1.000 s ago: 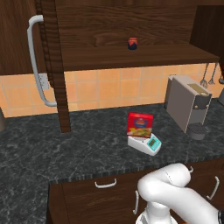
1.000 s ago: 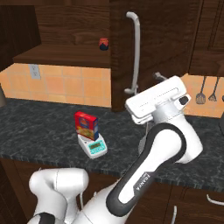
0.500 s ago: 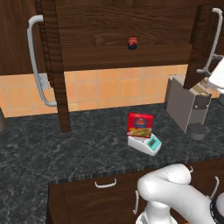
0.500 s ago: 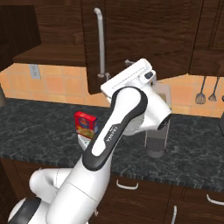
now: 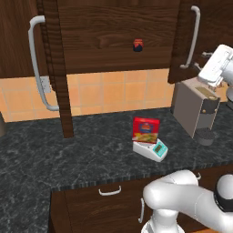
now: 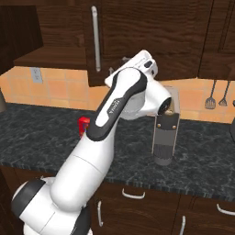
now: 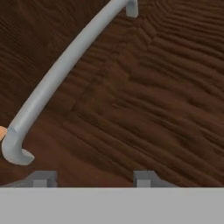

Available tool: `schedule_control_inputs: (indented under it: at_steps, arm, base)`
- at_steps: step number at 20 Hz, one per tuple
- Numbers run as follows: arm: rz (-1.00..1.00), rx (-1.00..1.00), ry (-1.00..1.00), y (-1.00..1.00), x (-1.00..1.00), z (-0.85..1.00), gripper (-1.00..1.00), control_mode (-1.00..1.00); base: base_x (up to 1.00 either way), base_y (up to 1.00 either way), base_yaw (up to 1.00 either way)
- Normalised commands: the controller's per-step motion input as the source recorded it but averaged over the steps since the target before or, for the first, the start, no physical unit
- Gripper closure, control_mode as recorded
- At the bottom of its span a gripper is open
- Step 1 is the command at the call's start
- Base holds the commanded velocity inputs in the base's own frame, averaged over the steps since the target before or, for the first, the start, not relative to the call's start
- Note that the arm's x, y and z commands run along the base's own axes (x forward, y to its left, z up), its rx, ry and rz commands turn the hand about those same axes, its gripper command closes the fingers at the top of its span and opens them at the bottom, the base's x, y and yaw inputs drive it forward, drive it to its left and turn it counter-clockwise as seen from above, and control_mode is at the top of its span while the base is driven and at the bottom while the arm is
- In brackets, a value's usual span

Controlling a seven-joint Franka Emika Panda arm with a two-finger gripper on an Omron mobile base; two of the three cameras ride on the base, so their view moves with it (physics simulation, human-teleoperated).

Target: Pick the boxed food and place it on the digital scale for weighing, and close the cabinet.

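The boxed food (image 5: 145, 129), red-fronted with a yellow picture, stands upright on the digital scale (image 5: 151, 149) on the dark counter. Just a red sliver of the boxed food (image 6: 83, 125) peeks from behind my arm in the right base view. My gripper (image 5: 200, 67) (image 6: 114, 70) is up at the cabinet's right door (image 5: 181, 42) (image 6: 124, 32), beside its long grey bar handle (image 5: 194, 35) (image 6: 95, 39). In the hand view the fingertips (image 7: 41, 178) stand apart with nothing between them, close against the door's wood (image 7: 144, 96), and the handle (image 7: 57, 74) crosses to the left. My gripper (image 7: 92, 178) is open.
A small dark red jar (image 5: 138, 44) sits on the cabinet shelf. The cabinet's left door (image 5: 55, 68) stands open, edge toward me. A grey coffee machine (image 5: 196, 109) (image 6: 165, 135) stands at the counter's right. Utensils (image 6: 211, 96) hang on the tiled wall.
The right cabinet door has swung leftward, covering more of the shelf opening, and my hand has travelled with it against its face. Box and scale have not moved.
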Motion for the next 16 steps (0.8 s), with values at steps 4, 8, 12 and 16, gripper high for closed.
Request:
schedule_control_inputs:
  at_steps: [4,8,12,16]
  arm:
    - [-0.13,-0.10,-0.08,0.60,0.99,-0.17,-1.00,-1.00]
    - [-0.13,-0.09,-0.09,0.68,1.00,-0.16,-1.00,-1.00]
    - [-0.09,-0.03,-0.05,0.35,1.00,-0.08,-1.00,-1.00]
    - [-0.07,0.00,-0.14,0.07,0.93,-0.09,-1.00,-1.00]
  base:
    - [0.00,0.00,0.00]
    - [0.00,0.00,0.00]
    - [0.00,0.00,0.00]
    - [0.00,0.00,0.00]
